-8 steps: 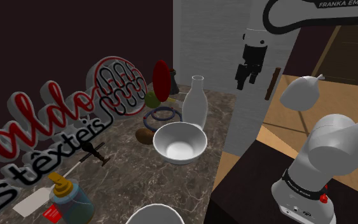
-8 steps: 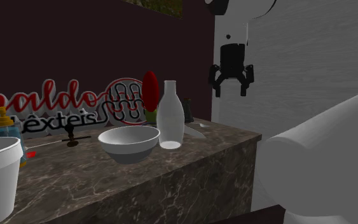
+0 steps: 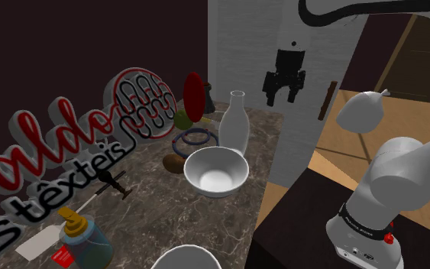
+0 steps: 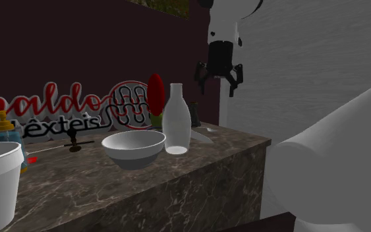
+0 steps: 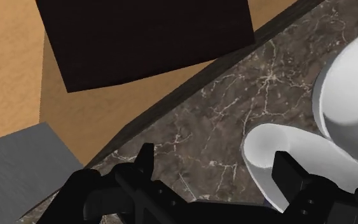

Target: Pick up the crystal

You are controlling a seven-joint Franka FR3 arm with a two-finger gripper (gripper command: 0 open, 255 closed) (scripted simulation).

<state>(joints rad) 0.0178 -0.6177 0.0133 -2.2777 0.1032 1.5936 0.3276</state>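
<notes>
Over the counter's (image 3: 167, 210) far right edge in the shoulder view, the gripper (image 3: 283, 96) hung wide open and empty, farther left than half a second earlier, with the red crystal (image 3: 193, 95) beyond and left of the bottle (image 3: 234, 122). Seen from the second exterior view, a straight reach risked toppling that bottle (image 4: 176, 120); the wrist view's spread fingers (image 5: 147, 159) framed veined counter.

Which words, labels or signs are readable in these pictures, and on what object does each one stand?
"naldo": big red letters on the wall sign; the word's beginning is cut off at the picture's edge.
"têxteis": smaller dark line below it, on the same sign.
Dark ring on the arm's base: print too small to read.
Red tag by the blue bottle: too small to read.
</notes>
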